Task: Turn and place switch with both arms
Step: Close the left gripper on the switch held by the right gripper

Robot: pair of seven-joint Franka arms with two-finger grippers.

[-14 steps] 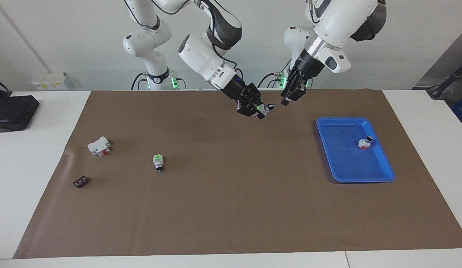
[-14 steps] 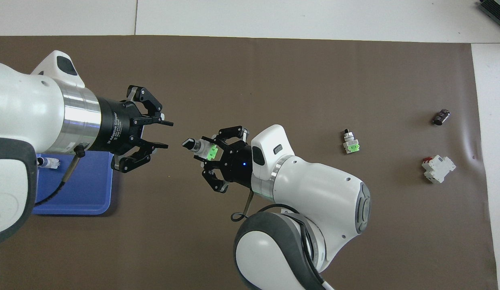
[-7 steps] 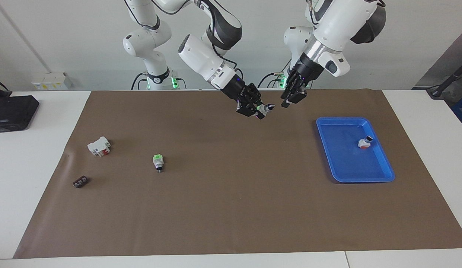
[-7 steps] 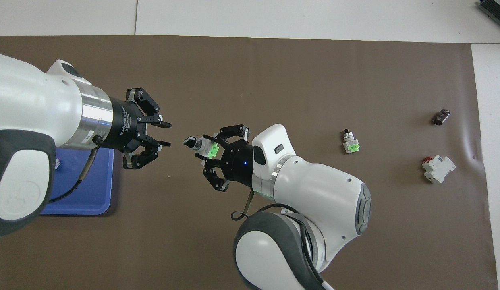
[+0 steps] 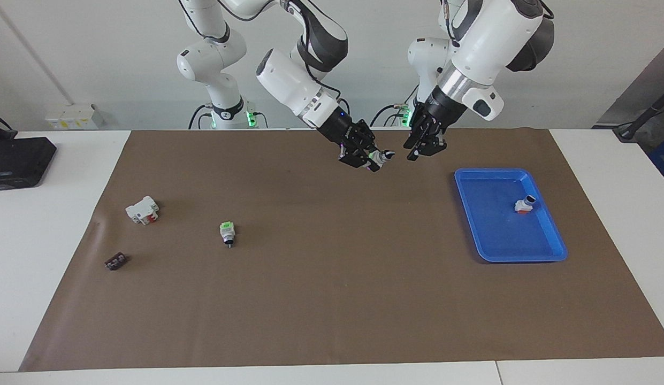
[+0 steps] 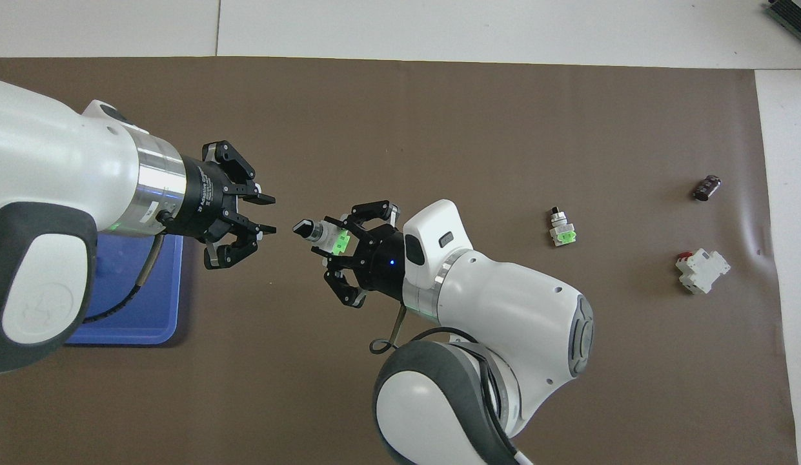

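White table (image 5: 53, 224) carries brown paper mat (image 5: 332, 299). On mat: blue plastic tray (image 5: 551, 251), green-ended white switch (image 5: 227, 232), white-and-red block (image 5: 142, 209), small dark component (image 5: 115, 261).

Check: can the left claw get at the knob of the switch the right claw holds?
Probably yes. The left claw sits open, level with the knob of the switch; only air lies between, and the right claw grips the body, not the knob.

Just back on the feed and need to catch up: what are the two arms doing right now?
The right gripper holds the green-ended switch in the air over the brown mat, its dark knob pointing at the left gripper. The left gripper's fingers stand apart just short of the knob, not touching it. A second green switch lies on the mat, and a red-ended switch sits in the blue tray.
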